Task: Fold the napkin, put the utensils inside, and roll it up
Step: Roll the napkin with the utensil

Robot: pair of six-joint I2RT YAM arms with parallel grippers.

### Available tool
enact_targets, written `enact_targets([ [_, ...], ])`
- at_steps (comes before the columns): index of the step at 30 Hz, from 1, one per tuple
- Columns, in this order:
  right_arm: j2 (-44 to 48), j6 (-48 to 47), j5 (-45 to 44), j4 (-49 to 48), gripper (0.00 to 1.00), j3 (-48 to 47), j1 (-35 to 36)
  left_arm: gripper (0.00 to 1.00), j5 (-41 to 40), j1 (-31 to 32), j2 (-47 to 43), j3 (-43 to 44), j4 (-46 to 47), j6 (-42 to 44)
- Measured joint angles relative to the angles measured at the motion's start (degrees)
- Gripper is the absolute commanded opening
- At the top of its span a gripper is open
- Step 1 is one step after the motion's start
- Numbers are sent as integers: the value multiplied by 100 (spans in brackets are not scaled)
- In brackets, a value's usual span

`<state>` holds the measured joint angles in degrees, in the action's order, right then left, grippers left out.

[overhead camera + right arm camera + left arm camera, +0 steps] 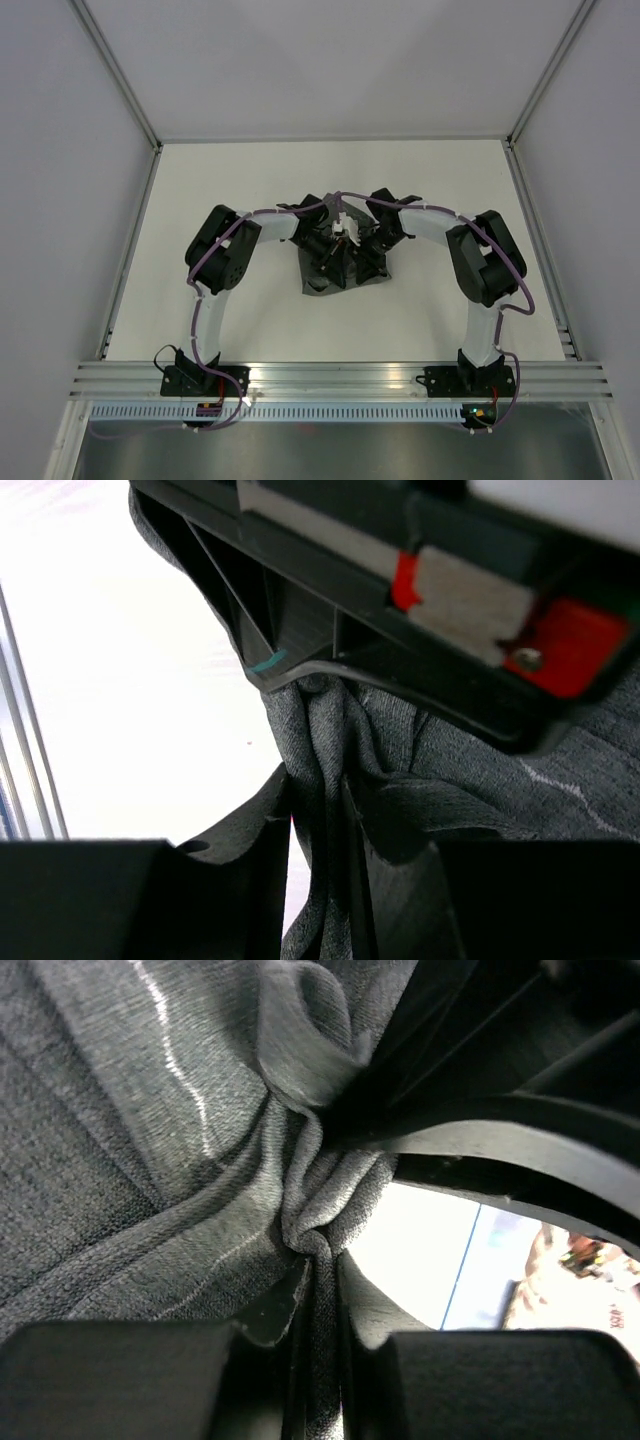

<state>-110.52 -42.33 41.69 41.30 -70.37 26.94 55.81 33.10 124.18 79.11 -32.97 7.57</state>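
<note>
Top view: both wrists crowd over the napkin [335, 283] at the middle of the table [220, 180], so only crumpled parts of it show. The left gripper [318, 1325] is clamped on a bunched fold that runs between its fingers. The right gripper [318, 825] pinches a gathered ridge of the same cloth.

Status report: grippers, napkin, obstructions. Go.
Left gripper shut on bunched napkin. Right gripper pinching it too, close by. Napkin crumpled on the table under both wrists. Fork not in view; no other obstruction seen.
</note>
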Motion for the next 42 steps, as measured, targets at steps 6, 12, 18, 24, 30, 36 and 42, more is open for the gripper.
enact_targets([
  [6,-501,-195,404,627,28,-514,-98,36,284,-107,-116,-640,1001,-999],
  [12,-887,-236,872,975,26,-824,-238,41,273,-219,-590,-1497,2155,-2009],
  [18,-1255,-249,1165,1316,20,-1222,-337,41,-122,-278,-841,-1779,2511,-2605],
  [24,-1486,-264,1290,1506,15,-1502,-369,41,-503,-304,-1067,-2002,2793,-3021],
  [30,-1757,321,1458,1777,12,-1523,-564,42,-772,-350,-1314,-2070,3692,-2933],
  [36,-1910,455,1462,2048,11,-1622,-579,41,-935,-411,-1333,-2072,4100,-2931],
  [42,-2319,485,1591,2551,11,-2026,-636,41,-1447,-424,-2020,-2470,4398,-2782],
])
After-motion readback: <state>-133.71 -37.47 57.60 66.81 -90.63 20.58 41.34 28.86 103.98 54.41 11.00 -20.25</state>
